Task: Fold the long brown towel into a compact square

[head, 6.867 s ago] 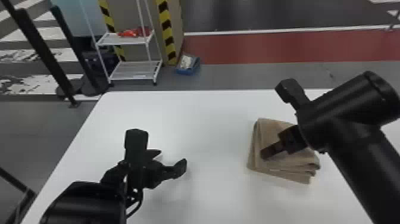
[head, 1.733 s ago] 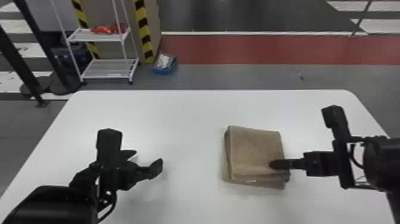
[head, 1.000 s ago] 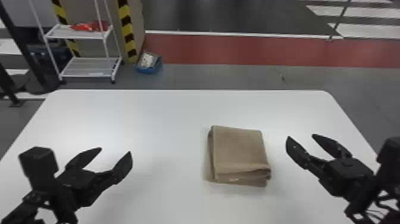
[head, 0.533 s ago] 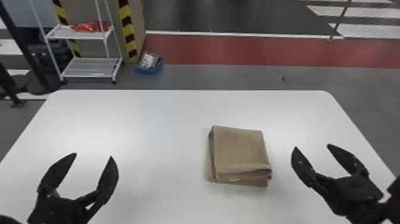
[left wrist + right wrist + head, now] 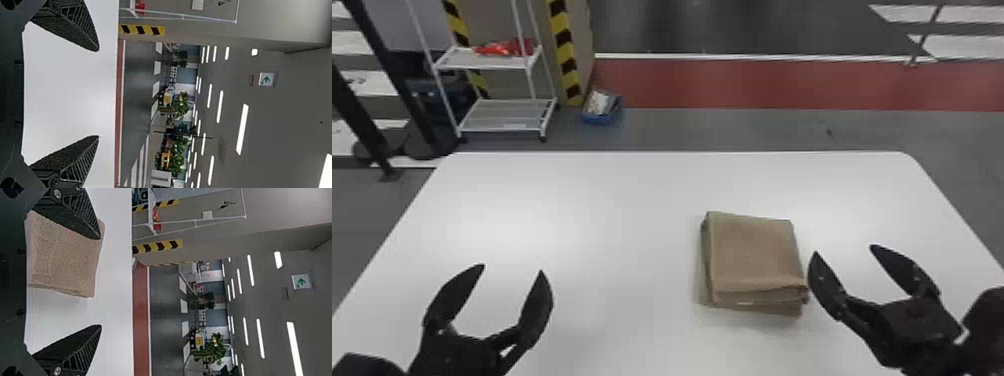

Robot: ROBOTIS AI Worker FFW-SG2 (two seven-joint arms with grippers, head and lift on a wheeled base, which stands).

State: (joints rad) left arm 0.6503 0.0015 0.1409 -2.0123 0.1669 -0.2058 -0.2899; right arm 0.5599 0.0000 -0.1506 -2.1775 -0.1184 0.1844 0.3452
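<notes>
Towel (image 5: 754,255): folded into a compact, near-square stack lying flat on the worktop (image 5: 572,200), its layers a little uneven at the near edge.
Right gripper (image 5: 844,250): just to the right of the towel, jaws wide, nothing between the tips; whether it brushes the cloth's edge you cannot tell.
Left gripper (image 5: 512,268): well to the towel's left, jaws wide and empty.
Change at the towel: a moment ago you had the right gripper's tip at its near right part; that gripper has since come off, and the cloth has kept its folded shape.
Change in view: the towel's slight drift across the head view matches the background's, so your camera likely turned, not the cloth.
What it means: the folding looks done or nearly so; at most, you might square up the near edge, taking care not to catch the top layer.
Head view: gives you the stacked near edge and the gap left of the towel.
Right wrist view: gives you the cloth's rough weave, with one finger (image 5: 74,211) cutting across the towel's outline.
</notes>
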